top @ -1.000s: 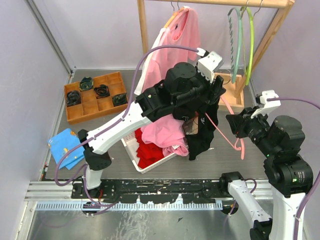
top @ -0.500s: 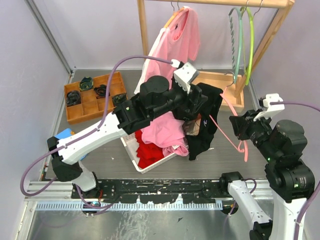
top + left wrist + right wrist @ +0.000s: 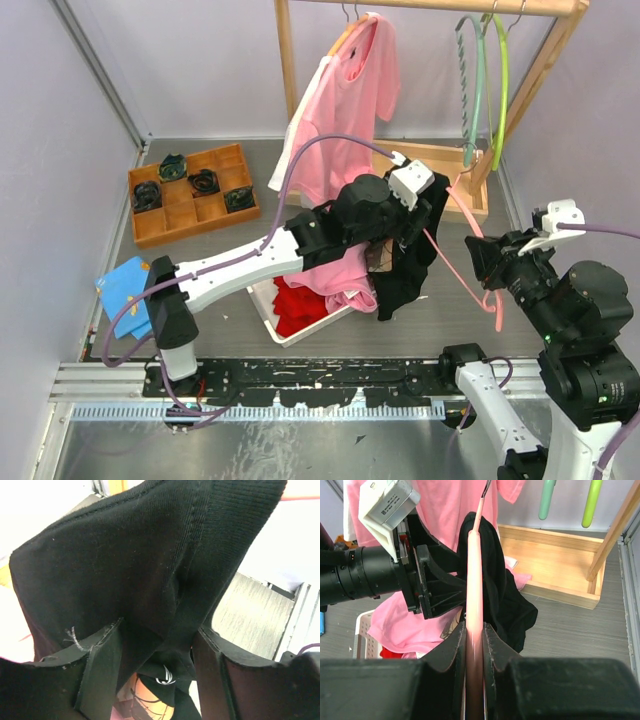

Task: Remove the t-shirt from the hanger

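You hold the pink hanger (image 3: 474,575) pinched in the jaws of the right gripper (image 3: 475,632), and its long axis runs far-left from them. The black t-shirt (image 3: 405,268) hangs on that far end. The left gripper (image 3: 156,647) is nearer, its spread jaws around a fold.

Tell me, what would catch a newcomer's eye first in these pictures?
A black t-shirt dangles over the middle of the table from a pink hanger, which the right fingers clamp. The left fingers straddle a fold of that shirt. Behind them, a pink t-shirt hangs on the wooden rack.
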